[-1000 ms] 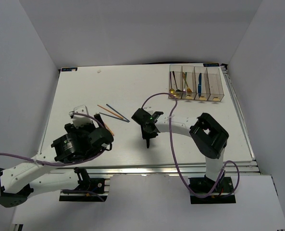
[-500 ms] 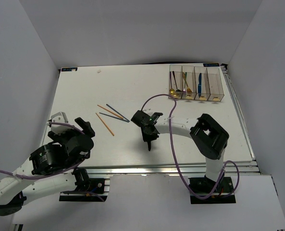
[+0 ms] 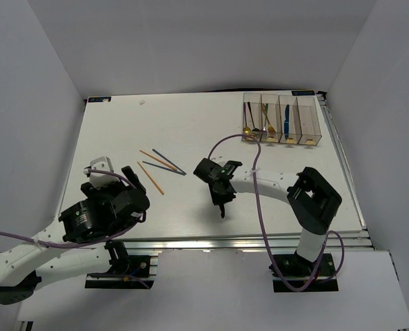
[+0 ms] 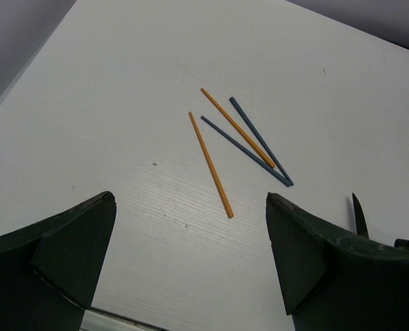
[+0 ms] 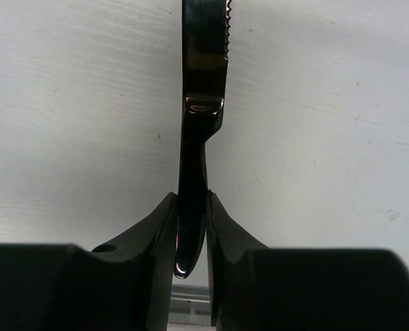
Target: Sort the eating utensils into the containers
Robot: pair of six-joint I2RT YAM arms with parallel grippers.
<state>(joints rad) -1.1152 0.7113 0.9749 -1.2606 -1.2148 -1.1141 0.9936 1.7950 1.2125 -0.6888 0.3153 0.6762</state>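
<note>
Firmly clamped between the fingers of the right gripper [image 5: 191, 200], a black knife [image 5: 203, 131] points its serrated blade away from the wrist, seen flat-side on in the right wrist view. From above, the gripper and knife sit near the middle of the white table [image 3: 190, 124], toward its near edge, with the blade aimed away from that edge. Whether the tip touches the surface cannot be told.

To the left, the left gripper [image 4: 189, 207] hovers over the table with its dark fingers [image 4: 73, 255] spread wide and nothing between them. Ahead of it lie four chopsticks. One orange chopstick [image 4: 211, 165] lies alone. A second orange chopstick [image 4: 237, 127] and two blue chopsticks [image 4: 247, 153] are bunched just beside it, crossing at shallow angles.

The containers [image 3: 307, 124], four clear bins joined in a row, stand at the far right corner, well apart from both grippers. Dark and gold pieces show in the leftmost bin, gold in the second and blue in the third, though they are too small to name.
</note>
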